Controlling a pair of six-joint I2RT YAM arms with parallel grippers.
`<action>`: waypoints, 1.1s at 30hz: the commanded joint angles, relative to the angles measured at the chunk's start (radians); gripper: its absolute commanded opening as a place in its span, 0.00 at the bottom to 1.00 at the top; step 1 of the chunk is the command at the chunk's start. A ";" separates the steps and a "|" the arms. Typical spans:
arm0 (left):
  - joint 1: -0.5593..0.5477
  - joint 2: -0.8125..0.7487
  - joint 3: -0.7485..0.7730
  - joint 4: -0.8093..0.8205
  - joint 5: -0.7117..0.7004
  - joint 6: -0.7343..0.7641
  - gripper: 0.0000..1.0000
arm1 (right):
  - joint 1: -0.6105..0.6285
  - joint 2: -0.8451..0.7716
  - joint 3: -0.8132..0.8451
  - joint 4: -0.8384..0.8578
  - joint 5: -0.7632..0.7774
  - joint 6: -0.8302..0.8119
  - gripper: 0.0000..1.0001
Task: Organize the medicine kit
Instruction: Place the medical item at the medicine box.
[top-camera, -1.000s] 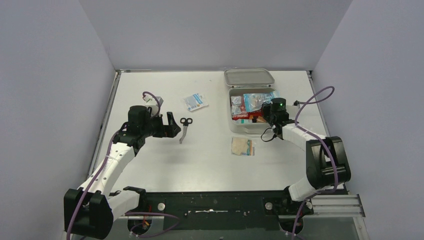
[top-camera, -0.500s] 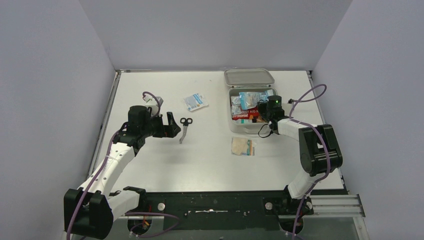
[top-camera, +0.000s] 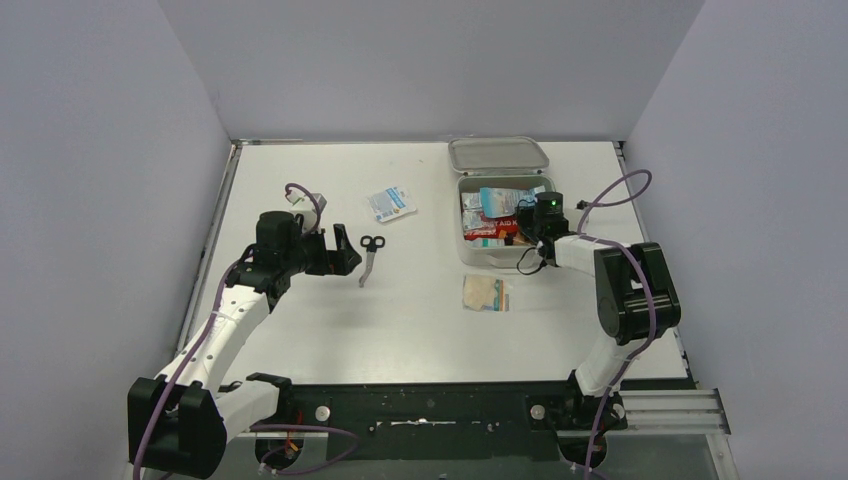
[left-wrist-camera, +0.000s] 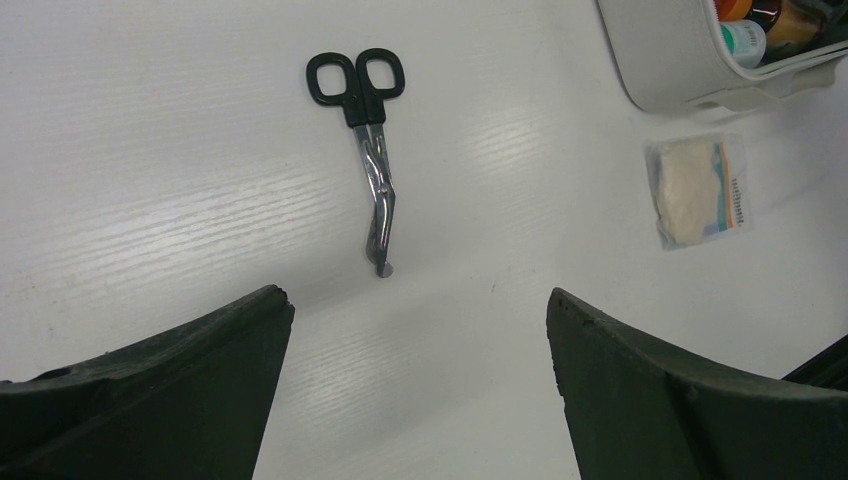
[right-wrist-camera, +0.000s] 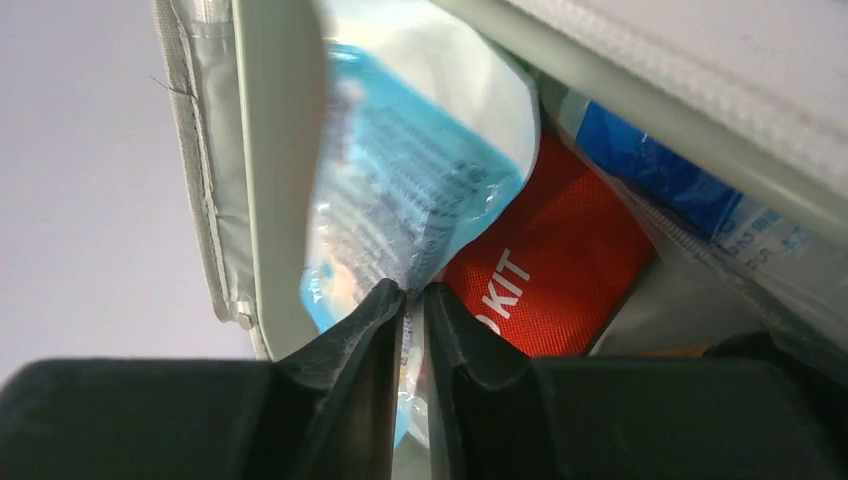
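Note:
The medicine kit (top-camera: 488, 258) is a pale grey box at the back right, its lid (top-camera: 498, 155) lying open behind it. Inside lie a red pouch (right-wrist-camera: 555, 270) and several packets. My right gripper (top-camera: 524, 228) reaches into the box from the right. In the right wrist view its jaws (right-wrist-camera: 412, 290) are pinched on the edge of a blue-and-white packet (right-wrist-camera: 400, 170), beside the kit's wall (right-wrist-camera: 272, 150). My left gripper (left-wrist-camera: 415, 294) hovers open and empty over the table, just short of the black-handled scissors (left-wrist-camera: 370, 150) (top-camera: 370, 255).
A gauze packet (top-camera: 486, 293) (left-wrist-camera: 697, 190) lies in front of the kit. A blue-and-white packet (top-camera: 391, 203) lies left of the lid. A small white camera mount sits on my left wrist. Grey walls close in three sides.
My right arm has folded in and its wrist has moved back over the kit, shifting the blue-and-white packet inside. The left arm and the scissors have not moved.

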 joint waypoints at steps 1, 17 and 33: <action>-0.004 -0.017 0.011 0.021 -0.008 0.019 0.97 | -0.016 0.001 0.055 0.013 0.019 -0.028 0.21; -0.003 -0.019 0.011 0.026 -0.008 0.014 0.97 | -0.024 -0.211 0.116 -0.168 0.016 -0.325 0.43; -0.003 -0.007 -0.007 0.046 -0.111 -0.036 0.95 | -0.044 0.031 0.239 -0.163 -0.338 -0.807 0.24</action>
